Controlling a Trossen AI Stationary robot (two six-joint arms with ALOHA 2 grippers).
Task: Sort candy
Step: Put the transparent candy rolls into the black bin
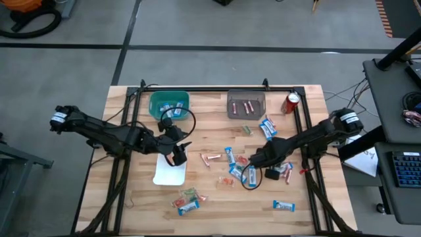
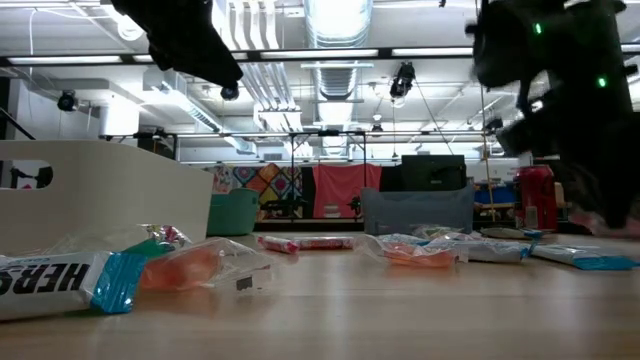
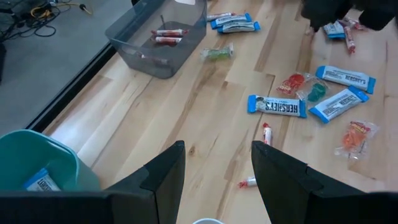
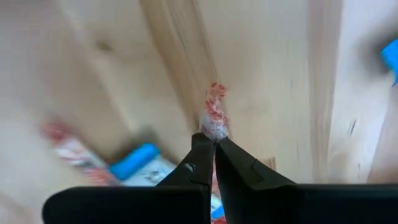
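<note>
While blue bars (image 3: 277,106) read HERSHEY'S, right tool (image 4: 214,142) pinches candy (image 4: 214,115).

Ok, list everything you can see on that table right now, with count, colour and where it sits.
Round-cornered rectangular plastic tub: one, teal, far left; blue-and-white mini bars inside.
Rectangular plastic bin: one, grey, far centre; three pink sticks inside.
Soda can: one, red, far right corner.
Tall-sided white bin: one, below the left arm.
Loose wrapped candy: many, blue-and-white, pink, orange, green; centre, right, near edge.
Left end effector: open, above the white bin.
Right end effector: shut on a red-and-white wrapped piece, right of centre.
</note>
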